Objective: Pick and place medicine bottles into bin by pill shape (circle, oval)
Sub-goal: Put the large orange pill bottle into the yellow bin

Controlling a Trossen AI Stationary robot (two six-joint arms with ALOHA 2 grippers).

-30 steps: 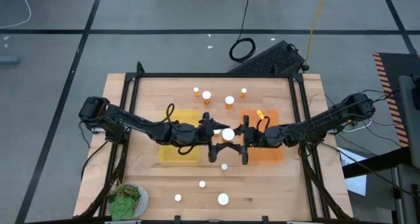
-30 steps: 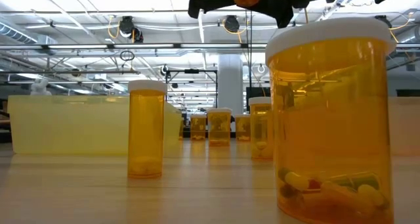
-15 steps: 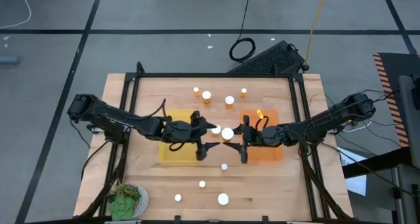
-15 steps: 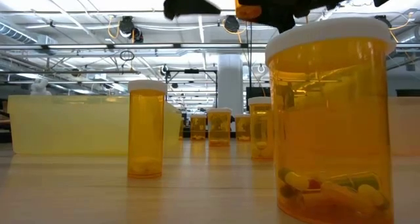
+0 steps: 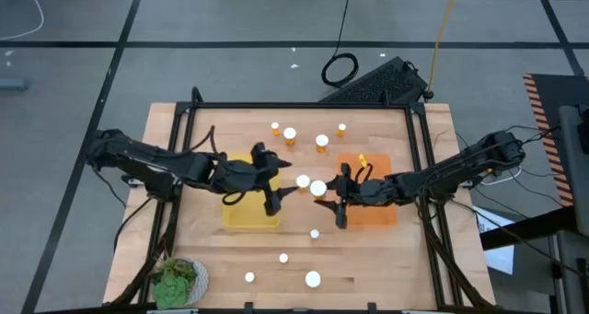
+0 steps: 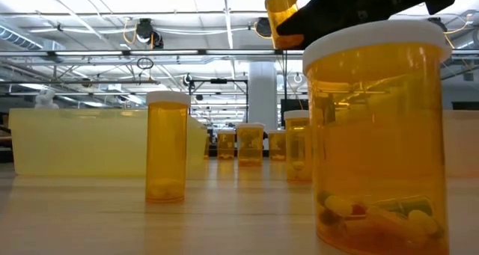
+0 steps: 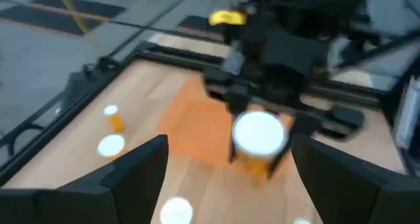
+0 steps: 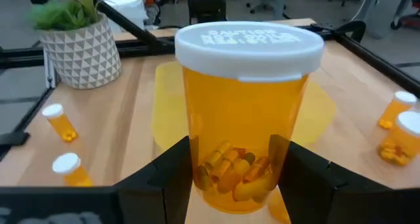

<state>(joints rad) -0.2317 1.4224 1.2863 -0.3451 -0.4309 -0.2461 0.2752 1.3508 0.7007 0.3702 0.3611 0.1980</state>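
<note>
My right gripper [image 5: 324, 196] is shut on an amber medicine bottle [image 8: 246, 112] with a white cap. It holds the bottle in the air between the yellow tray [image 5: 241, 217] and the orange tray [image 5: 377, 215]. Oval capsules lie in the bottle's bottom. My left gripper [image 5: 276, 196] is open and holds nothing, above the yellow tray's right edge and to the left of the bottle. Another bottle [image 5: 303, 180] stands on the table by its base just beyond the two grippers. Several more stand at the far side [image 5: 321, 143] and the near side [image 5: 313, 279]. My right gripper pinches the lower half of the bottle's amber wall [image 8: 197, 165] between its two fingers, one on each side. The fingers come about level from the table's right. The bottle is lifted clear of the table, cap up, and shows slightly tilted [image 6: 283, 19] in the low view.
A potted plant [image 5: 177, 282] stands at the near left corner. A black frame [image 5: 304, 106] runs around the tabletop. Close to the low camera stand a wide bottle with capsules [image 6: 378, 135] and a slimmer one [image 6: 167, 146].
My left gripper has drawn back toward the table's left edge, away from the bottle, and now hangs over the yellow tray's right edge. The bottle has stayed in my right gripper. It has sunk a little and tipped slightly.
</note>
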